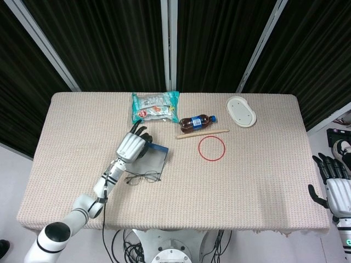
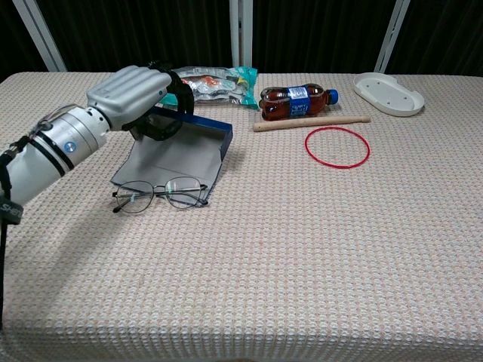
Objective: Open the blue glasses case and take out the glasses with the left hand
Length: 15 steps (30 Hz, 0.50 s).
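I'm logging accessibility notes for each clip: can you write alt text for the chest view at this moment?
The left hand grips the rim of the open blue glasses case, while the glasses lie across the front edge of the case's open flap. Behind sit a snack bag, a bottle, a wooden stick, a red ring and a white tray.

Left robot hand [image 2: 139, 94] curled; right robot hand [image 1: 333, 183] open, fingers apart.

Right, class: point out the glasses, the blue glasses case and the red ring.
glasses [image 2: 161, 194], chest view, on the bridge between the lenses.
blue glasses case [image 2: 175, 154], chest view, on its open grey flap.
red ring [image 2: 337, 130], chest view, on its far rim.
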{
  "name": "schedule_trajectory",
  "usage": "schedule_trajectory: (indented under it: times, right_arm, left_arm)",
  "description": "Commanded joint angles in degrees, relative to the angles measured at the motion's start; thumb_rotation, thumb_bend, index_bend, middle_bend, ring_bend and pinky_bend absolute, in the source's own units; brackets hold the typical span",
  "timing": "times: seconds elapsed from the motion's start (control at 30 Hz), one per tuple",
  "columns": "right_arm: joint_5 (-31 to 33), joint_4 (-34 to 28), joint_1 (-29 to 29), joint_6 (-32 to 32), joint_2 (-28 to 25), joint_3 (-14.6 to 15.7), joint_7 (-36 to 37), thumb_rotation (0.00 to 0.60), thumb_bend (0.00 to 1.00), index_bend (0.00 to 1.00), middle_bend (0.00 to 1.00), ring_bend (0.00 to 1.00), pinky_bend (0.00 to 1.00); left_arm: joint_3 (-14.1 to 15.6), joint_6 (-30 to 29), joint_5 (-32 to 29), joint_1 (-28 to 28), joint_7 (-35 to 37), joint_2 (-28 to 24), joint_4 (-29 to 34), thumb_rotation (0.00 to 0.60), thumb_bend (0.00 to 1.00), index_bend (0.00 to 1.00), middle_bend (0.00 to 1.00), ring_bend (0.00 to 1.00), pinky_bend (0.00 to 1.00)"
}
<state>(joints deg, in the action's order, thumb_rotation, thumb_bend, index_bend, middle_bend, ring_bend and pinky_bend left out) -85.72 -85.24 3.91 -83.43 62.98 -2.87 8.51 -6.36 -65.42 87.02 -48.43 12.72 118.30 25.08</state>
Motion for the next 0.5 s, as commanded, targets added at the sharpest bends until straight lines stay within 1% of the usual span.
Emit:
schedule_trajectory:
  times: [0.03, 0.07, 0.1, 0.2, 0.33, 0.37, 0.43, 0.5]
  right_arm:
    - [-0.06, -0.07, -0.10, -0.20, -0.06, -0.01, -0.04, 0.600, 0.36, 0.00, 0.05, 0.00, 0.00]
    - [-0.11, -0.11, -0.15, -0.28, -0.09, 0.01, -0.02, 0.600, 0.36, 0.00, 0.05, 0.00, 0.00]
    - [-0.16, -0.13, -0.19, -0.35, -0.10, 0.03, -0.02, 0.600, 0.36, 0.00, 0.05, 0.00, 0.00]
    - [-0.36, -0.17, -0.31, -0.55, -0.13, 0.12, -0.11, 0.600, 0.36, 0.00, 0.05, 0.00, 0.00]
    - [-0.67, -0.20, -0.30, -0.66, -0.06, 0.18, -0.19, 0.600, 0.36, 0.00, 0.05, 0.00, 0.00]
    - [-0.79, -0.16, -0.26, -0.67, -0.01, 0.20, -0.17, 0.600, 0.36, 0.00, 0.05, 0.00, 0.00]
    - [-0.95, -0.06, -0.17, -0.62, 0.07, 0.22, -0.08, 0.600, 0.36, 0.00, 0.05, 0.00, 0.00]
    - [-1.10, 0.06, -0.09, -0.57, 0.15, 0.24, 0.01, 0.600, 0.36, 0.00, 0.05, 0.00, 0.00]
  left_arm:
    - [-3.05, 8.30, -4.25, -2.38, -3.43, -2.24, 4.65, 0.600, 0.46, 0.25, 0.32, 0.11, 0.00]
    - [-3.64, 9.49, -5.13, -2.47, -4.38, -3.13, 6.48, 0.600, 0.43, 0.18, 0.29, 0.09, 0.00]
    - [-4.17, 10.22, -5.91, -2.41, -5.33, -4.09, 8.53, 0.600, 0.41, 0.13, 0.26, 0.06, 0.00]
    - [-5.28, 10.69, -7.85, -1.27, -8.27, -7.81, 16.47, 0.600, 0.39, 0.08, 0.22, 0.03, 0.00]
    - [-5.86, 9.18, -9.92, 1.45, -12.74, -13.20, 28.55, 0.600, 0.39, 0.07, 0.19, 0.02, 0.00]
    - [-5.73, 8.60, -10.49, 2.45, -14.42, -14.93, 32.58, 0.600, 0.39, 0.08, 0.19, 0.02, 0.00]
    - [-4.98, 7.48, -11.12, 4.36, -17.03, -18.08, 40.10, 0.600, 0.39, 0.11, 0.19, 0.02, 0.00]
    - [-3.78, 6.74, -11.37, 5.96, -19.07, -20.73, 46.33, 0.600, 0.39, 0.14, 0.19, 0.02, 0.00]
